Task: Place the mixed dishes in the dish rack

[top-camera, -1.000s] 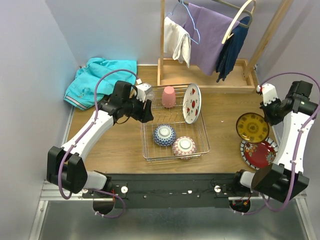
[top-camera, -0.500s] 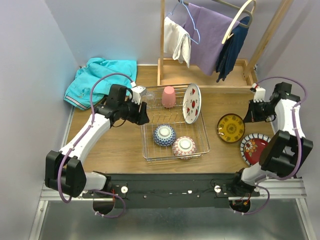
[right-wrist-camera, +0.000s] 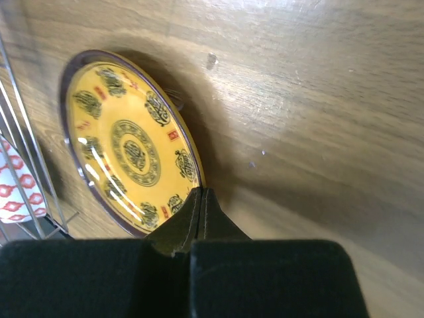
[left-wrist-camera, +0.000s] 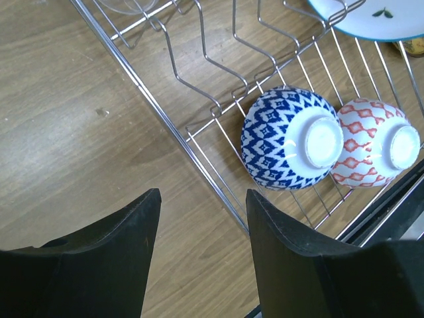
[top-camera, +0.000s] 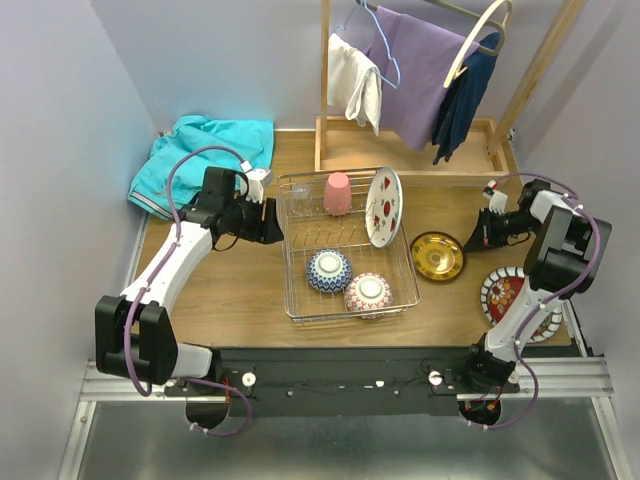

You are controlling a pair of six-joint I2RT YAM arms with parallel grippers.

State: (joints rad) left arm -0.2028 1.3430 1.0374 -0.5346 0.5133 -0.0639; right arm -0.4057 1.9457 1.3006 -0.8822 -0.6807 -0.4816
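The right hand (right-wrist-camera: 201, 197) is pinched shut on the rim of the yellow plate (right-wrist-camera: 129, 142), its two dark fingers meeting on the plate's edge. The plate faces up with its patterned face showing and throws a shadow on the tabletop (top-camera: 230, 290); whether its far edge touches the wood cannot be told. It sits just beside the right side of the dish rack (top-camera: 350, 240), outside the wire. Further right, near the front corner, the red plate (top-camera: 505, 297) lies flat, partly hidden behind the right arm.

The left hand (left-wrist-camera: 202, 199) is open about halfway with nothing between its fingers. It hangs over bare wood just outside the rack's left rim, toward the back corner.

Inside the rack, the blue-patterned bowl (top-camera: 329, 270) and the pink-patterned bowl (top-camera: 368, 292) sit upside down, side by side in the near half. At the back, the small clear glass (top-camera: 300, 198) stands in the left corner, the pink cup (top-camera: 337, 193) just to its right, and the white plate with red fruit motifs (top-camera: 383, 207) stands on edge against the right side.

Behind the rack are a teal cloth (top-camera: 200, 160) and a wooden clothes rack (top-camera: 420, 70) hung with garments.
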